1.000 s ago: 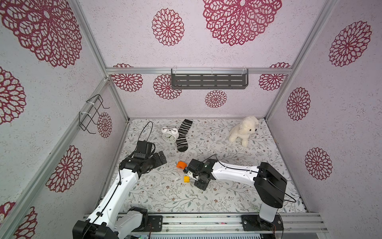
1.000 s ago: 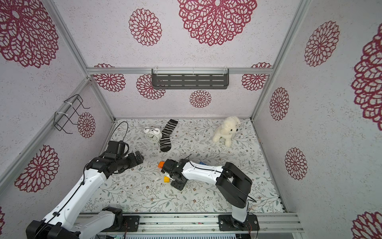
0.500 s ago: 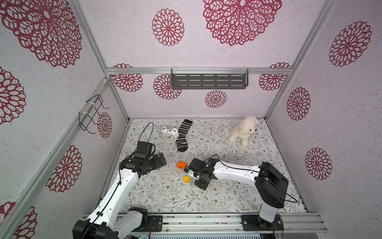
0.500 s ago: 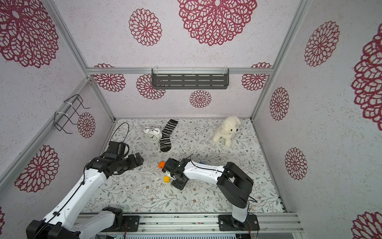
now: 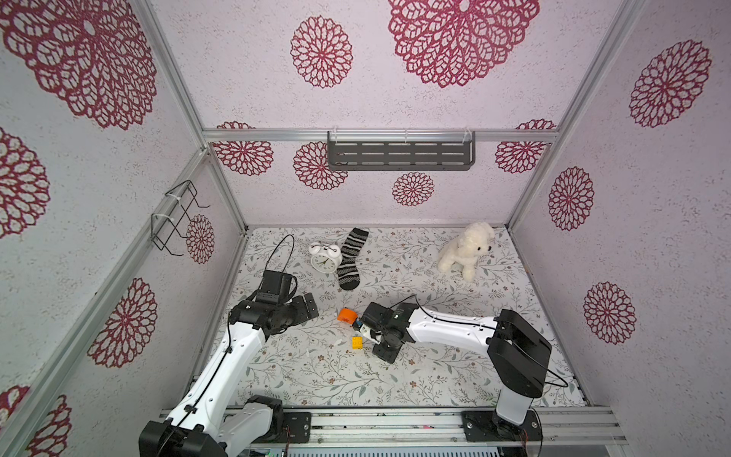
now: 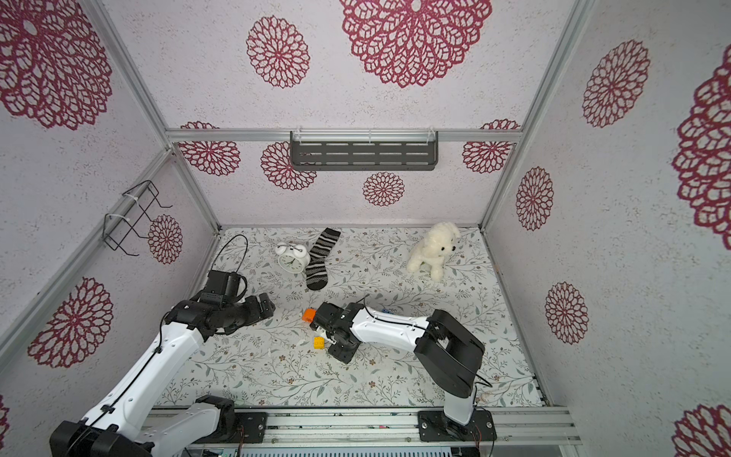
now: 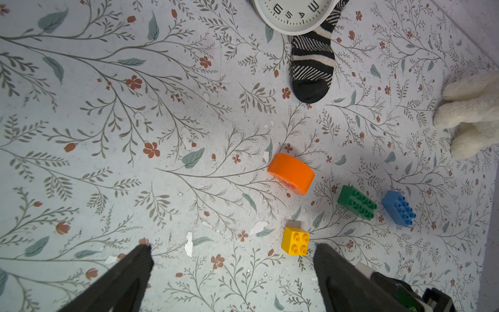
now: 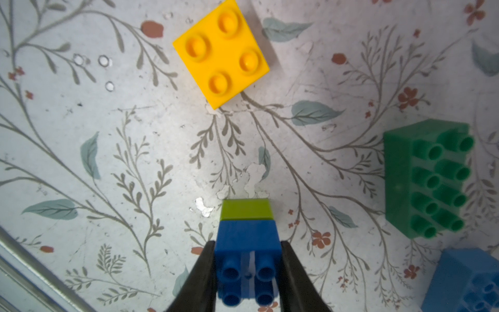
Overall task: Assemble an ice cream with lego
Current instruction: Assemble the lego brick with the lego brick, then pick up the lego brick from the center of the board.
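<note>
Scarcely changed from a second ago: same poses for both arms, same spots for the orange and yellow bricks. Counting six lego bricks: one orange half-round (image 7: 291, 173), one yellow brick (image 8: 221, 54), one dark green brick (image 8: 405, 175) lying studs up, one light-blue brick (image 7: 398, 208), one blue brick (image 8: 247, 235), one lime brick (image 8: 245, 209). Gripping the blue brick between right fingers (image 8: 197, 275), lime brick joined to it, lime end toward the counter (image 7: 108, 108), near the yellow brick. Left fingers (image 7: 129, 275) spread wide, empty. Beyond: one clock (image 5: 326, 259), one sock (image 5: 350, 257), one plush dog (image 5: 466, 249).
</note>
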